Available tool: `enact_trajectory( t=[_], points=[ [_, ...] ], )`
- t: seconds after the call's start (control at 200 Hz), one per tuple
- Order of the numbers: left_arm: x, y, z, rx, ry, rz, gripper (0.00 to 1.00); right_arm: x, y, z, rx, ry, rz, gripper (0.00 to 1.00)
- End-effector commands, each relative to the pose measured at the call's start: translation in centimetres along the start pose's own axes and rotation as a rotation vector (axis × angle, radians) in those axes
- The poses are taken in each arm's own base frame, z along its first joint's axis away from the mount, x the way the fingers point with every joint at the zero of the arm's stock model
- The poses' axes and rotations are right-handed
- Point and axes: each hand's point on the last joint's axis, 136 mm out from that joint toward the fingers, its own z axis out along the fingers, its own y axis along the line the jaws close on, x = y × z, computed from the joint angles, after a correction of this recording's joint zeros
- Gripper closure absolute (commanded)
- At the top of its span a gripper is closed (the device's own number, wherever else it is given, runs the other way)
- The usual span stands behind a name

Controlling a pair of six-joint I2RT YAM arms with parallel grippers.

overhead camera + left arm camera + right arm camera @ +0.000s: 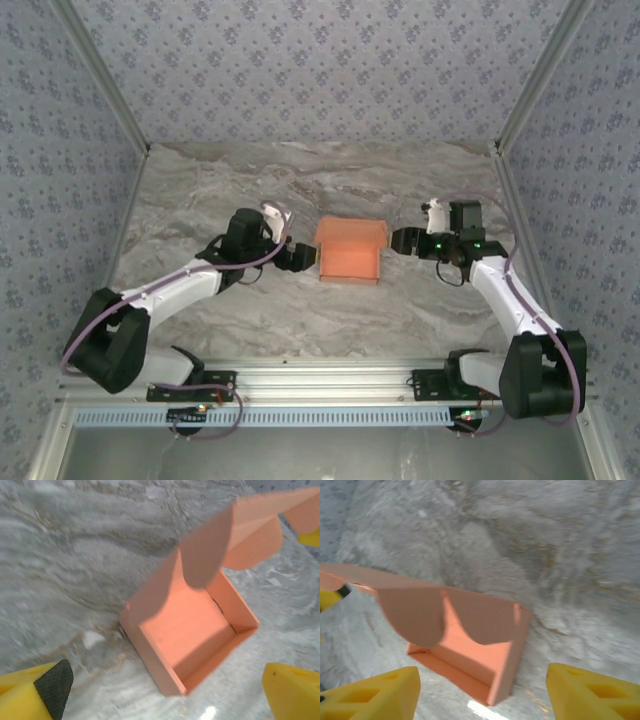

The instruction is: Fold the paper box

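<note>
The salmon-orange paper box stands in the middle of the marble table as a shallow open tray, its lid raised with rounded side flaps hanging over the tray. My left gripper is just left of the box, open, the tray ahead of its yellow fingers and untouched. My right gripper is just right of the box, open, its fingers apart and short of the box wall. Nothing is between either pair of jaws.
The marble tabletop is enclosed by patterned walls and slanted aluminium posts at left and right. A metal rail with the arm bases runs along the near edge.
</note>
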Motion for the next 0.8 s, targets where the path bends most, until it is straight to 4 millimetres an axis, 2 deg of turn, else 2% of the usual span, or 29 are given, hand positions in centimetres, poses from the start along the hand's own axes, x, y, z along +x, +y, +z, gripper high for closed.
enact_trajectory(
  t=[0.0,0.085,0.165,0.225,0.345,0.41,0.55,0.795],
  points=[
    [-2.4,0.3,1.0,-0.041,-0.040,0.157,0.01,-1.4,2.7,0.4,-0.097,-0.044,-0.108,0.29],
    [-2.8,0.3,1.9,-0.035,-0.045,0.159,0.03,-1.6,2.3,1.1,-0.070,-0.056,-0.146,0.29],
    [-3.1,0.6,2.8,-0.051,-0.029,0.153,0.17,-1.8,1.5,1.8,-0.042,-0.063,-0.141,0.32],
    [-3.1,0.6,3.3,-0.052,-0.012,0.147,0.23,-1.7,1.2,2.5,-0.043,-0.056,-0.140,0.38],
    [-2.7,-0.2,3.9,-0.024,0.015,0.157,0.27,-1.3,1.3,3.8,-0.074,-0.023,-0.126,0.51],
    [-2.4,-0.2,4.0,-0.019,0.030,0.135,0.35,-1.2,1.6,4.2,-0.090,-0.006,-0.107,0.57],
    [-1.5,-0.9,4.4,0.015,0.080,0.101,0.49,-0.8,1.6,4.6,-0.080,0.004,-0.069,0.64],
    [-0.3,-2.2,5.1,0.028,0.107,0.087,0.51,0.4,1.3,5.5,-0.059,0.018,-0.016,0.65]
  ],
)
